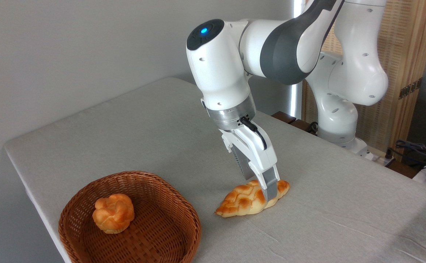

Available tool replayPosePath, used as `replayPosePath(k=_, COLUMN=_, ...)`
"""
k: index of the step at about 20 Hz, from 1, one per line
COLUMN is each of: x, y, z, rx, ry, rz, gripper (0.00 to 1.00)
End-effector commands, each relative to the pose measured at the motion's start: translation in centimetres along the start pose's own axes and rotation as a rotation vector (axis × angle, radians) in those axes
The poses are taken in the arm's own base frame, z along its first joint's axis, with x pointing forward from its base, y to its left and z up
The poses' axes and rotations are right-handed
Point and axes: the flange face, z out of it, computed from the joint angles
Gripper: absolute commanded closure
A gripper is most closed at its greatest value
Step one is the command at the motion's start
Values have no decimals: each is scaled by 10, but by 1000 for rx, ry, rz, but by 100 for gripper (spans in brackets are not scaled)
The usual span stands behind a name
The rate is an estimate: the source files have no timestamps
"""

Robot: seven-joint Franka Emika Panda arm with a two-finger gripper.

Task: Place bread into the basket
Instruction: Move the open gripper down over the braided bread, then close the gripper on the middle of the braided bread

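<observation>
Bread [247, 200], a long braided golden-orange loaf, is seen lying on the grey desk [344, 219] just right of the round reddish-brown wicker basket [183, 215]. It is straddled by the end effector [266, 191]; whether it is gripped cannot be told.

A big table [143, 131] has a plain grey cloth on it. A small round knotted bun [113, 213] sits near the table's front left corner. Black cables [417, 149] lie past the table's far right edge. A wooden screen [410, 54] stands behind the table there.
</observation>
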Motion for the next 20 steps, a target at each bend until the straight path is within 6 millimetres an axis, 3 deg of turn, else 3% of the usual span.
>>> replayPosePath(k=1, x=-2, y=7, z=6, rx=13, ry=-5, rz=27, gripper=0)
replayPosePath(k=9, x=0, y=7, z=15, rx=31, ry=5, rz=38, gripper=2)
replayPosePath(k=11, x=-6, y=3, z=17, rx=32, ry=15, rz=26, gripper=17)
replayPosePath(k=14, x=-1, y=5, z=17, rx=36, ry=15, rz=42, gripper=56)
replayPosePath(k=15, x=0, y=6, z=17, rx=38, ry=16, rz=44, gripper=64)
replayPosePath(k=18, x=0, y=6, z=17, rx=36, ry=15, rz=44, gripper=72)
replayPosePath(k=20, x=1, y=6, z=17, rx=37, ry=15, rz=46, gripper=72)
